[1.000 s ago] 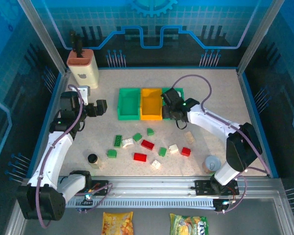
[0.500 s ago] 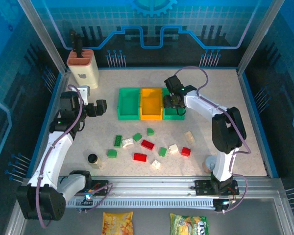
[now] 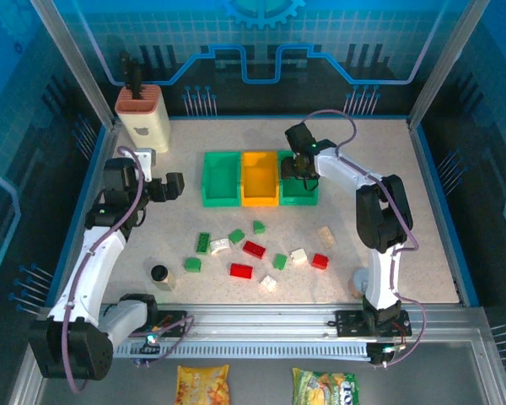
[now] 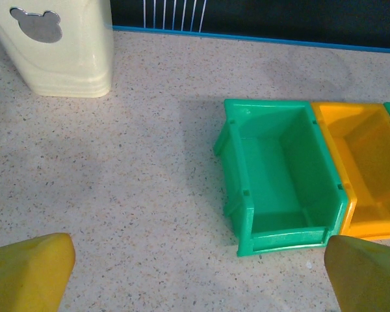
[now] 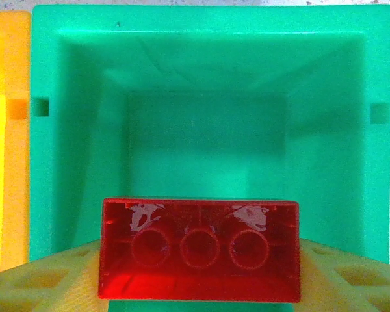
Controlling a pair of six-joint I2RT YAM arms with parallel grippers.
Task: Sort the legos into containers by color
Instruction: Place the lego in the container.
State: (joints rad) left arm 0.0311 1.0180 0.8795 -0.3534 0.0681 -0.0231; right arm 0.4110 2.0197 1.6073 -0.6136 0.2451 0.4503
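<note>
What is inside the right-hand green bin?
The green bin shows a bare floor with no bricks on it. The red brick in the right gripper hides part of that floor.

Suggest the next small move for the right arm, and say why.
Probably open the right end effector and let the red brick drop. In the right wrist view the brick sits between the yellow fingers, directly above the rightmost green bin, whose floor looks bare.

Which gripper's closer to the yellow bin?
Right. The right gripper, holding a red lego, hangs over the green bin adjoining the yellow bin; the left gripper sits beyond the other green bin.
</note>
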